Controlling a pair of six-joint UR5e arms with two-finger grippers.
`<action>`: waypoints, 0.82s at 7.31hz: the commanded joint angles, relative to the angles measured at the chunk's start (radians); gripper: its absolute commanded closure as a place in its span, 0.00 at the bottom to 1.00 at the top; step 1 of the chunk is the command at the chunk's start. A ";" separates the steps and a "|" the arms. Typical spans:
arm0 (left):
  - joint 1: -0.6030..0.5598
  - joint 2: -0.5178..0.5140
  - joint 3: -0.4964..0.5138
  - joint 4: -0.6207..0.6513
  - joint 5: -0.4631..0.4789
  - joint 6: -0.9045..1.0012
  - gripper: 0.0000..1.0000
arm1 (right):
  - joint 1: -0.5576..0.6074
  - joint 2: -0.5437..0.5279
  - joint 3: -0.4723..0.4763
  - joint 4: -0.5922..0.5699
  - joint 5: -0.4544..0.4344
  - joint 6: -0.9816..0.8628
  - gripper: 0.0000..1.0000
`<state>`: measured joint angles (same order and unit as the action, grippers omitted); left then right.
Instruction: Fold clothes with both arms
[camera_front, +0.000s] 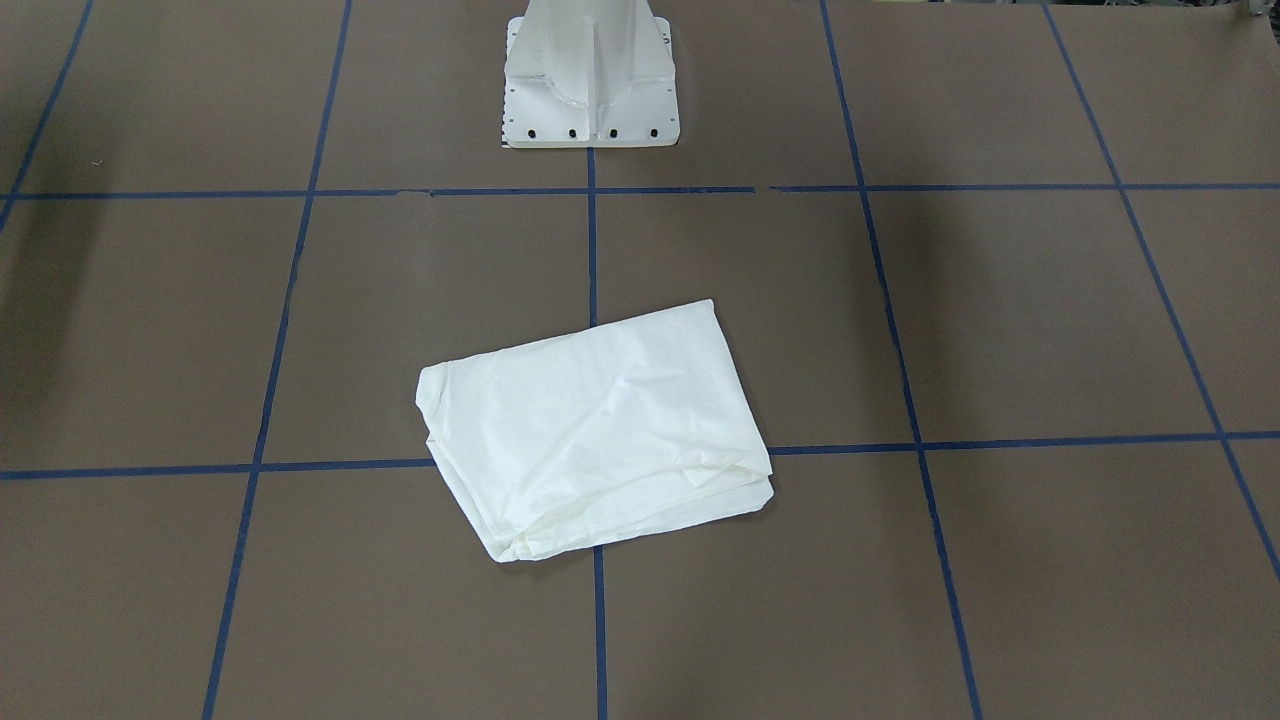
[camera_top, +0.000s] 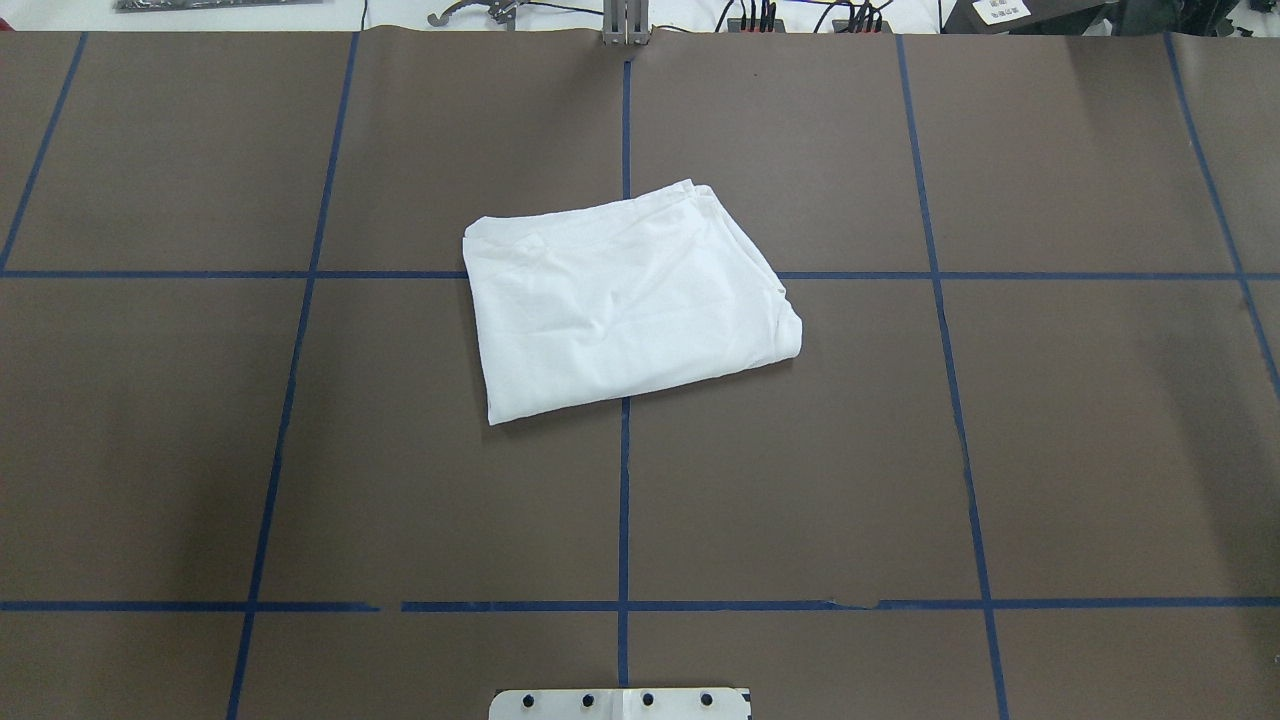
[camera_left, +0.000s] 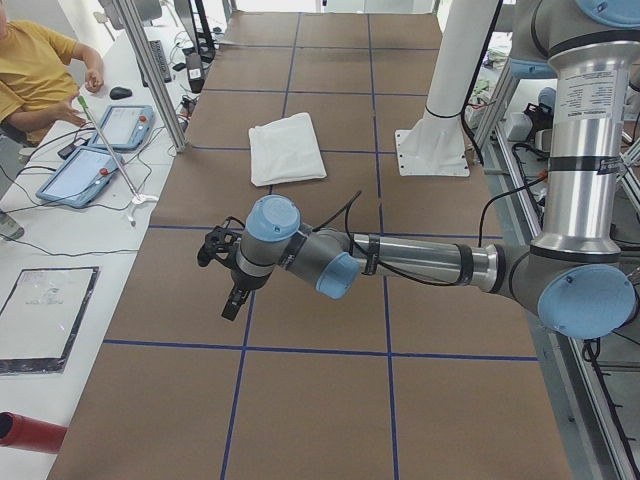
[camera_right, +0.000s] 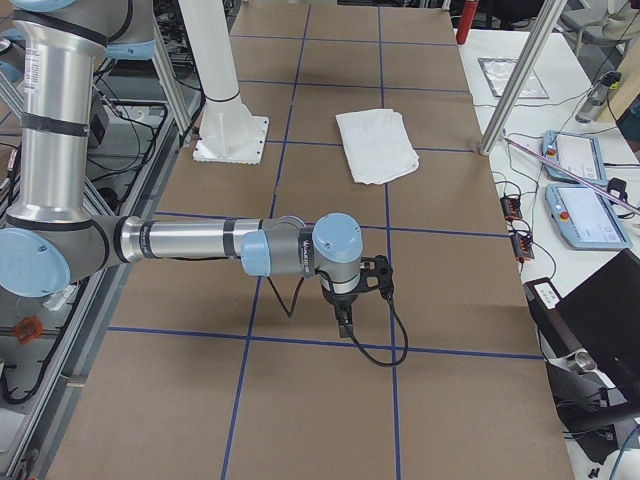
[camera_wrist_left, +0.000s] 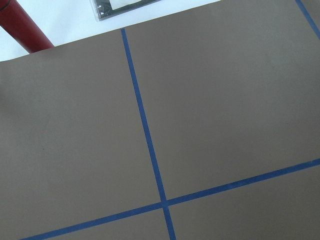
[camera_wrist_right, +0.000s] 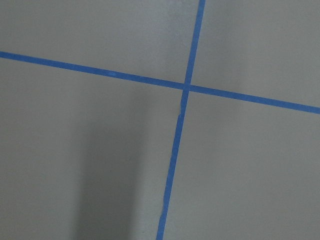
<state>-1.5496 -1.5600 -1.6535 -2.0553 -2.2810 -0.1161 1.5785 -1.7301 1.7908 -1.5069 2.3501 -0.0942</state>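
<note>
Right now we see the white T-shirt (camera_top: 630, 300) folded into a compact, slightly skewed rectangle. It lies flat on the brown table (camera_top: 1050, 450), midway between its left and right ends and somewhat nearer the edge away from the robot. It covers a crossing of the blue tape lines (camera_top: 623, 500).

We find the left arm (camera_left: 420, 262) stretched out low over the table's left end. Its left gripper (camera_left: 231, 305) points down above the surface, well apart from the T-shirt. The right arm (camera_right: 190, 240) mirrors it at the right end, with the right gripper (camera_right: 344, 322) likewise hanging above the table. We cannot tell whether either gripper's jaws are parted or closed. The white pedestal (camera_front: 592, 80) stands at the robot's edge of the table.
</note>
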 joint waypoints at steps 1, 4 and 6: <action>-0.001 0.001 0.008 -0.032 -0.002 -0.002 0.00 | 0.000 -0.006 -0.007 0.022 -0.003 0.002 0.00; 0.000 0.001 0.008 -0.032 -0.002 -0.002 0.00 | 0.000 -0.005 -0.004 0.024 0.005 0.007 0.00; -0.001 0.005 0.001 -0.032 -0.002 -0.002 0.00 | 0.000 -0.003 -0.011 0.024 0.003 0.007 0.00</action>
<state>-1.5504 -1.5570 -1.6511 -2.0877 -2.2825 -0.1188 1.5784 -1.7342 1.7847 -1.4832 2.3542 -0.0878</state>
